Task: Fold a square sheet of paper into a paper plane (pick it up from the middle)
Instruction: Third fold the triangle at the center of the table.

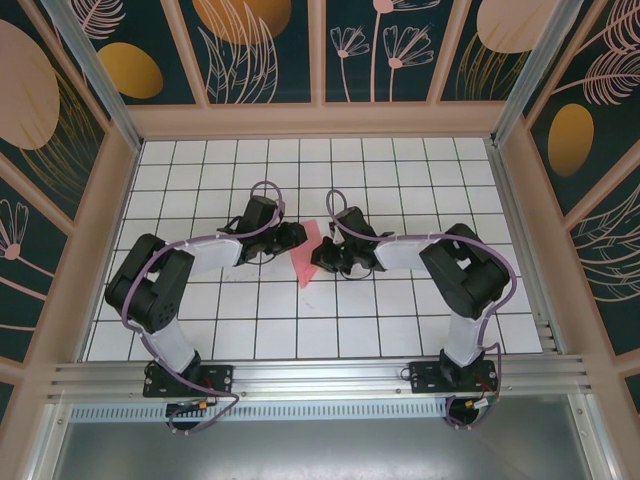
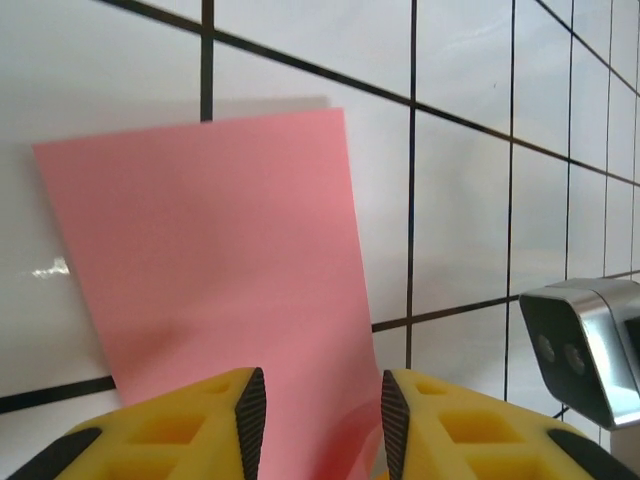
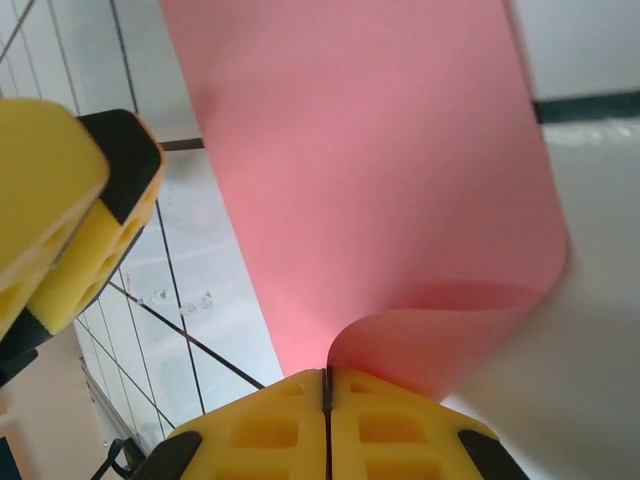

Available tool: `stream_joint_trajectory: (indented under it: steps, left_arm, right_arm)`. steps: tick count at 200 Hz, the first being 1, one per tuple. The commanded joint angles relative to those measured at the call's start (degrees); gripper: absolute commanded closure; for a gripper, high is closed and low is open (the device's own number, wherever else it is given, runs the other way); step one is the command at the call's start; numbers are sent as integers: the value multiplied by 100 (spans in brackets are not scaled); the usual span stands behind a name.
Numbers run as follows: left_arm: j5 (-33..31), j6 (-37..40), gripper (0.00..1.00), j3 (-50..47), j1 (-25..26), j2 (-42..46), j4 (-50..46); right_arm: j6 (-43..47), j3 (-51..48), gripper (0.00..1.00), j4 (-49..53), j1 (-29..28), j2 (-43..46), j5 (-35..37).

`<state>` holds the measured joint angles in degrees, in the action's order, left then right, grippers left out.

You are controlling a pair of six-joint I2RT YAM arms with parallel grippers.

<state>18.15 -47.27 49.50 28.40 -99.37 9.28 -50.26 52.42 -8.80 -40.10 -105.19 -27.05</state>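
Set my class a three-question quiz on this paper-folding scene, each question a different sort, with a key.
1. True or false: the right end effector is shut on the square sheet of paper.
2. The left end effector is: A open; B shut on the sheet; C holding a pen.
3. Fill in: the sheet's colour is ____.
Key: 1 true; 2 A; 3 pink.

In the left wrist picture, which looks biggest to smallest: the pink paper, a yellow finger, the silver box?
1. pink paper
2 and 3. yellow finger and silver box, order unsure; the finger's closeness makes it hard to judge.
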Motion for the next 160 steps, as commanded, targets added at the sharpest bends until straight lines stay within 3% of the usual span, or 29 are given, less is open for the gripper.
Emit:
stream_joint_trajectory:
  steps: [1,61,160]
  left_arm:
    - [-320,130,65,112,-54,-89,-311]
    - [-435,200,75,268,-54,-505,-528]
    - [-356,244,75,241,-54,-527,-541]
  right_arm:
    - [206,233,91,-94,-41,-104,12]
    - [318,354,91,-188,-88,-200,-64]
    - [473,645,91,-149,-156,-487,-161]
